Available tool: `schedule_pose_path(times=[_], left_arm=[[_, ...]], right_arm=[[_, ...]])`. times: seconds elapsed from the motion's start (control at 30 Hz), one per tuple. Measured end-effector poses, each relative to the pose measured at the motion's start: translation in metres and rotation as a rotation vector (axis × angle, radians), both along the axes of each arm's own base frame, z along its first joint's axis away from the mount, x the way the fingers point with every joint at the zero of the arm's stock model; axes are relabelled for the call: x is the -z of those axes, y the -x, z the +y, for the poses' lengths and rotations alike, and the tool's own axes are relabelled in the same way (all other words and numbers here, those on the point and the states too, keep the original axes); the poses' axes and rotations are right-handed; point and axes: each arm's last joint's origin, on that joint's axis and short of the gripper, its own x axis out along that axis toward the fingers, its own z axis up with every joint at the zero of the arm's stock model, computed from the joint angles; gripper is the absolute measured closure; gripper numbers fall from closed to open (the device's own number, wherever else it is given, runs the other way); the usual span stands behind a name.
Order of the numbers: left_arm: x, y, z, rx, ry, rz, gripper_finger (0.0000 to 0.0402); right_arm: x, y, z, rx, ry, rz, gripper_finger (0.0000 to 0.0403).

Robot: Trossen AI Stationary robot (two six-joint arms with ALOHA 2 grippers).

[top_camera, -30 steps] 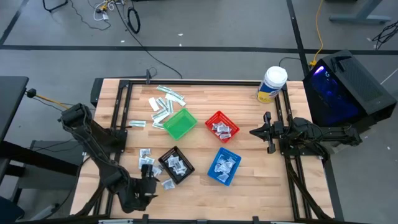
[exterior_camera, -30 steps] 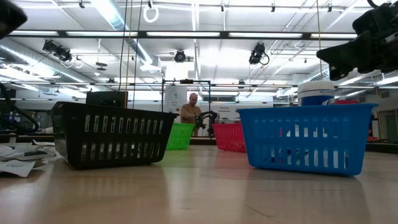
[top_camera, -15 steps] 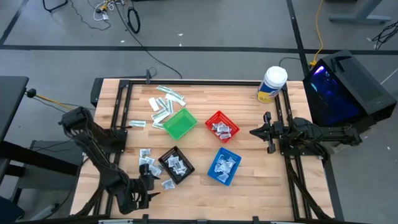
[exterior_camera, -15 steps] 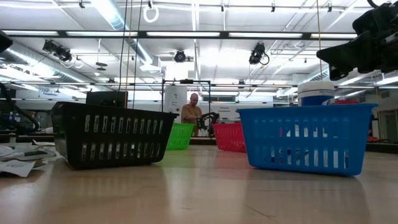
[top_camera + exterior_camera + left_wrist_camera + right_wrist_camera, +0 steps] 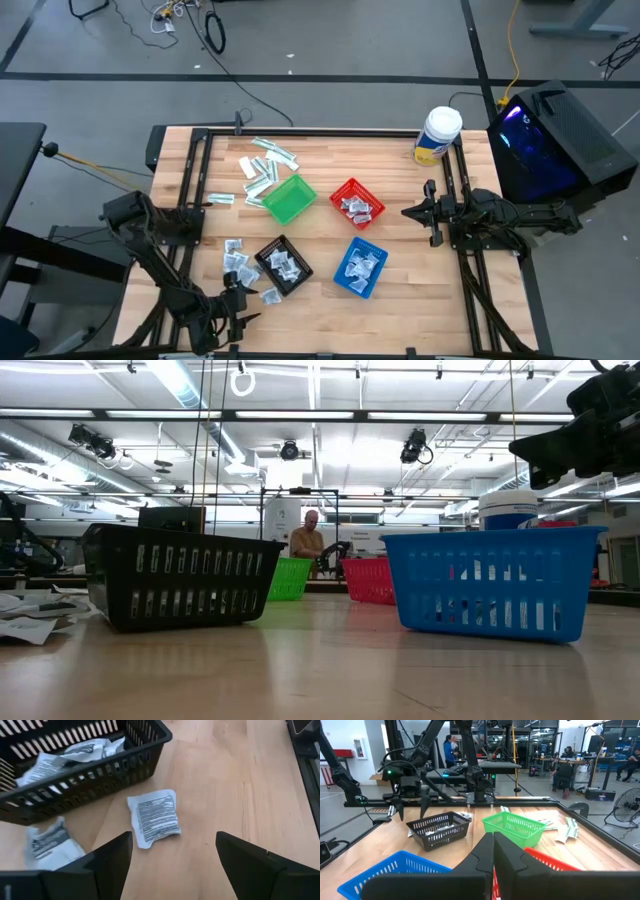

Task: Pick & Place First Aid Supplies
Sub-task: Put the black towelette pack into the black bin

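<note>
Left gripper (image 5: 172,865), jaws spread and empty, has lowered toward the table top; 1 white printed sachet (image 5: 153,818) lies beside the black slatted basket (image 5: 75,785), unpicked; right gripper (image 5: 428,212) waits clenched.

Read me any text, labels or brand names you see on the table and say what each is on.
Nothing can be quoted.
Sachet beside the black basket: lines of dark print, too blurred to read.
Sachet near the left gripper: print unreadable.
Tub: yellow label, too small to read.
</note>
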Motion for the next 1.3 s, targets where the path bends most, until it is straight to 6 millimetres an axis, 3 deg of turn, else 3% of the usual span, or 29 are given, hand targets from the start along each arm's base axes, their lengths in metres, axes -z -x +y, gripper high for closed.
schedule_pose_path(times=[0.13,0.5,0.77,1.3], left_arm=[[0.007,-0.003,-0.004,-0.01,0.027,-0.017,0.01],[0.027,-0.007,-0.006,-0.043,-0.004,-0.036,0.0015],[0.04,-0.012,-0.004,-0.102,-0.012,-0.059,0.0016],[0.041,-0.027,0.008,-0.167,-0.021,-0.06,0.0017]], right_arm=[[0.0,0.0,0.0,0.0,0.0,0.0,0.039],[0.0,0.0,0.0,0.0,0.0,0.0,0.039],[0.0,0.0,0.0,0.0,0.0,0.0,0.039],[0.0,0.0,0.0,0.0,0.0,0.0,0.039]])
